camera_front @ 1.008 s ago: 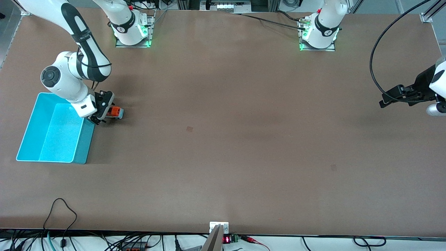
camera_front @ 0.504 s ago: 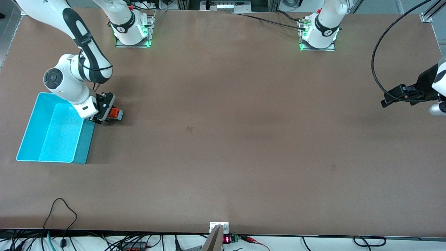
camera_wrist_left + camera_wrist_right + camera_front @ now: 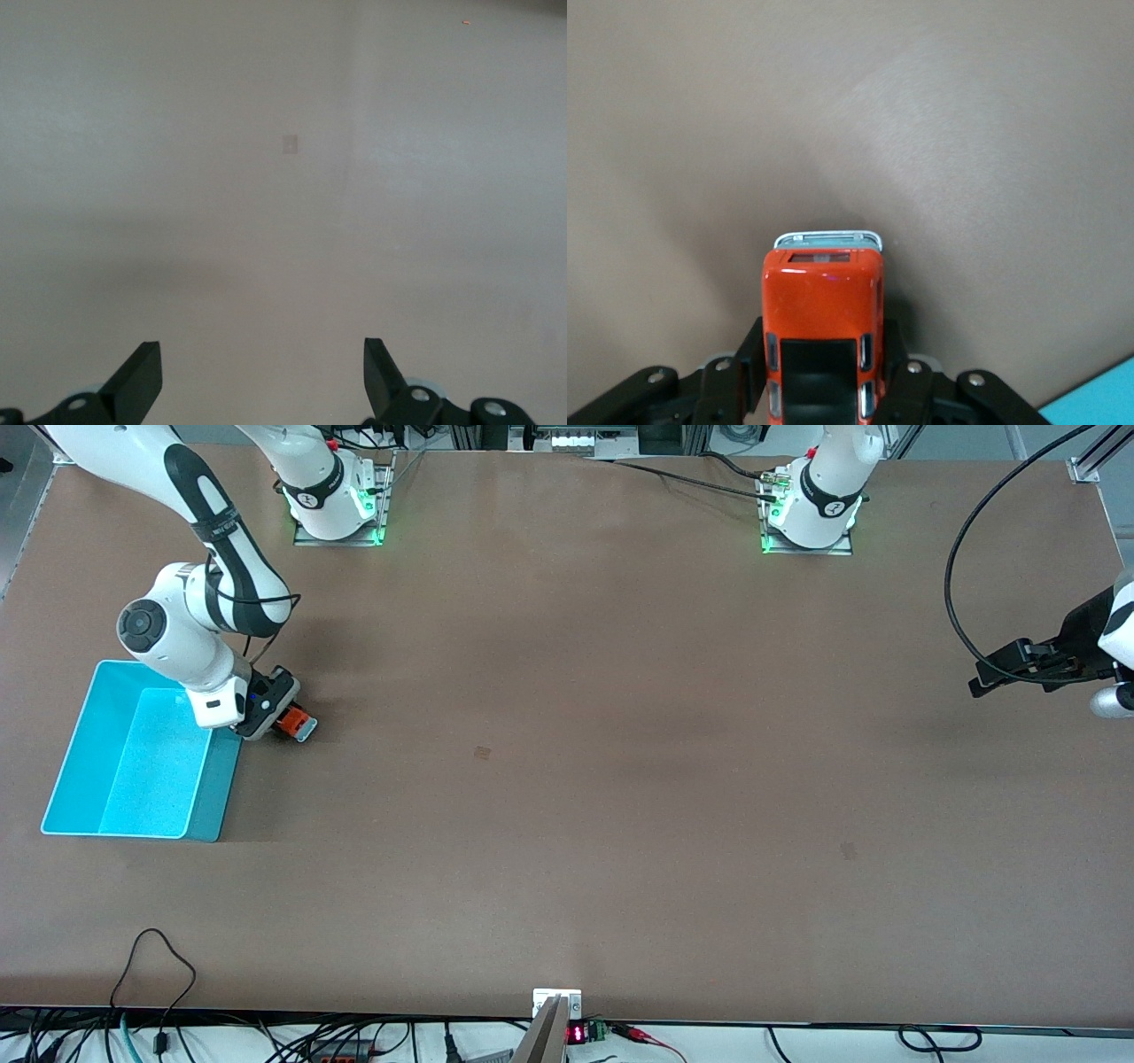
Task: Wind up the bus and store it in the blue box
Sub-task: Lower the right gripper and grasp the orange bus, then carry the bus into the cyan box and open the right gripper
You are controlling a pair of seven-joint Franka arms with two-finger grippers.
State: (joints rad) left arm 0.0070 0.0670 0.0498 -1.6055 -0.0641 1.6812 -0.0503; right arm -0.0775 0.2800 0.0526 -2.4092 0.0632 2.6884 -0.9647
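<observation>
The small orange bus (image 3: 293,723) (image 3: 822,310) stands on the brown table just beside the blue box (image 3: 106,779), at the corner farthest from the front camera, toward the middle of the table. My right gripper (image 3: 282,720) (image 3: 822,367) is shut on the bus, one finger pressed on each of its sides; the dark roof window shows between the fingers. A corner of the blue box (image 3: 1099,403) appears in the right wrist view. My left gripper (image 3: 983,682) (image 3: 263,372) hangs open over bare table at the left arm's end, with nothing between its fingers.
A black cable (image 3: 952,558) loops over the table near the left arm. Both arm bases (image 3: 337,500) stand along the table edge farthest from the front camera. A small darker patch (image 3: 482,753) marks the tabletop near the middle.
My right gripper has closed on the bus and turned it slightly on the table. The left arm has drifted a little and now holds still.
</observation>
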